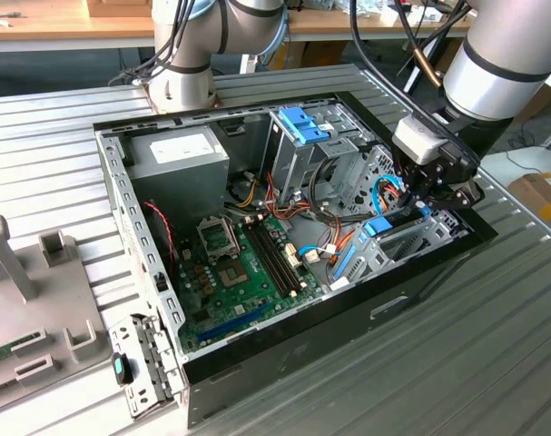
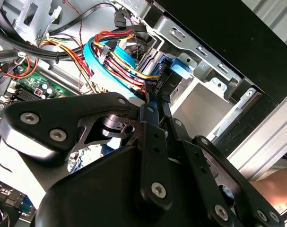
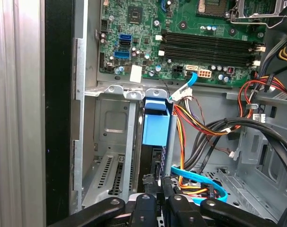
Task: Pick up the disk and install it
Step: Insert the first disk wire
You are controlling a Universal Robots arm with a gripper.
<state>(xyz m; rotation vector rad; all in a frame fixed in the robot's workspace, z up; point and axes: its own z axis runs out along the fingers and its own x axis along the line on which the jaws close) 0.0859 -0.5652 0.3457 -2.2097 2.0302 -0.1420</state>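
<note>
1. Disk and end effector come nearest. We read the fingers as closed narrow on the near end of the dark body, with nothing else in their hold.
2. In the first wrist view the disk stands on its thin edge inside the metal drive bay, beside the bay's slotted wall. Its blue-railed part lies farther from us.
3. We judge the pick-up done and the install in hand. We cannot tell whether the disk is fully home.
4. Seating it, in our judgement, calls for a straight push along the rails. The body must stay square to the bay walls and clear of the cable bundle just beside it.
5. The long axis runs away from the end effector, and the blue end tab points toward the motherboard.
6. Farther out, in the exterior view, the bay sits at the right end of the open computer case. The case lies on the ribbed tabletop.
</note>
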